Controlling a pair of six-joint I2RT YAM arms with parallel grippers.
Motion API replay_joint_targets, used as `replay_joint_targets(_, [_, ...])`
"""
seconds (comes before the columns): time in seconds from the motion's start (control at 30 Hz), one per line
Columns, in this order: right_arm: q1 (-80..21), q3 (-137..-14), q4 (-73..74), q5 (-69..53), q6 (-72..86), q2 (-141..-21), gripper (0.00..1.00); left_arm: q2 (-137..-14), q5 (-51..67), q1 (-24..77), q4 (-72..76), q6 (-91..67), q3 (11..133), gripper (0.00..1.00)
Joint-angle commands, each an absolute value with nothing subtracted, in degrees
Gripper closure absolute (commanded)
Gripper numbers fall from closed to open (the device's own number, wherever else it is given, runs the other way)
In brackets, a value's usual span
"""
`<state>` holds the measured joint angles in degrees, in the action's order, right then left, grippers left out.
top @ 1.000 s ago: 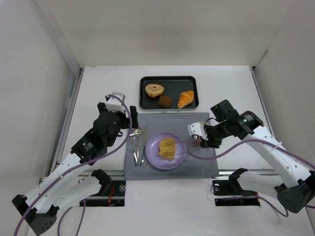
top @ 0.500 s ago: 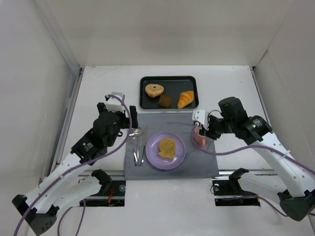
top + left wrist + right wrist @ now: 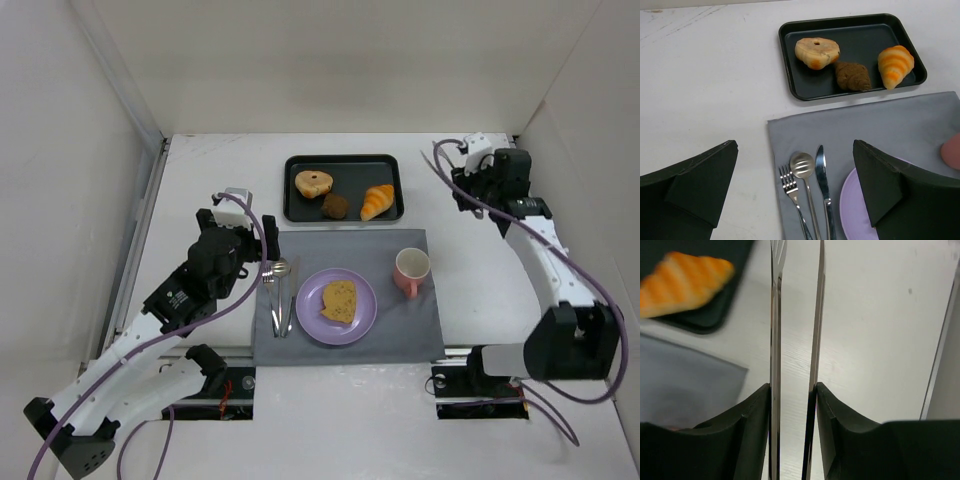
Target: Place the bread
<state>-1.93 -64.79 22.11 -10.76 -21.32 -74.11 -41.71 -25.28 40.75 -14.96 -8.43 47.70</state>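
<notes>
Bread: there it is, the golden slice of bread [image 3: 339,300], lying flat in the middle of the purple plate [image 3: 308,314].
Plate: set on the grey mat [image 3: 410,332] at the near side of the white bench [image 3: 200,180].
Cutlery: fork [image 3: 786,180], spoon [image 3: 802,164] and knife [image 3: 822,175] lined up side by side on the mat, just left of the plate.
Mug: pink mug [image 3: 411,270] upright on the mat, right of the plate and apart from it.
Tray: black tray [image 3: 350,178] beyond the mat, carrying a round bun [image 3: 313,183], a small dark brown pastry [image 3: 335,205] and a croissant [image 3: 377,201].
Left pincer: the left pincer [image 3: 795,146] is spread wide and empty, hanging over the mat's left side above the cutlery.
Right pincer: the right pincer [image 3: 796,270] is narrow, with a slim strip of bench showing between its fingers and a pair of metal tongs held. It is out at the far right of the bench, well apart from the plate.
</notes>
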Motion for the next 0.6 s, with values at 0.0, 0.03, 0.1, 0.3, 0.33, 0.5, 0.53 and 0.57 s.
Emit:
replay_joint_targets(0.0, [4.82, -67.06, 16.00, -12.57, -16.53, -80.22, 0.55, -40.78, -25.14, 40.69, -13.80, -8.70, 49.04, 0.00])
replay_joint_targets(0.03, [6.05, -67.06, 15.21, -13.18, -16.52, -81.38, 0.55, -40.78, -25.14, 40.69, -13.80, -8.70, 49.04, 0.00])
replay_joint_targets(0.1, [8.78, -65.23, 14.33, -13.71, -16.52, -83.31, 0.55, -40.78, -25.14, 40.69, -13.80, -8.70, 49.04, 0.00])
replay_joint_targets(0.3, [11.86, -62.58, 11.95, -12.66, -16.52, -88.50, 0.55, -41.92, -25.66, 40.69, -13.80, -9.22, 49.04, 0.00])
replay_joint_targets(0.33, [12.56, -62.58, 11.95, -12.66, -16.52, -89.29, 0.55, -42.45, -25.66, 40.69, -13.80, -9.23, 49.04, 0.00])
replay_joint_targets(0.5, [14.58, -63.27, 13.00, -13.18, -17.66, -94.64, 0.53, -44.21, -26.71, 40.69, -14.32, -9.84, 49.04, 0.00])
replay_joint_targets(0.53, [15.11, -63.28, 13.88, -13.18, -17.67, -95.44, 0.53, -44.82, -26.72, 40.69, -14.33, -9.84, 49.04, 0.00])
replay_joint_targets(0.57, [15.12, -64.59, 14.50, -13.18, -18.19, -96.23, 0.52, -44.82, -26.72, 40.69, -14.33, -10.45, 49.04, 0.00])
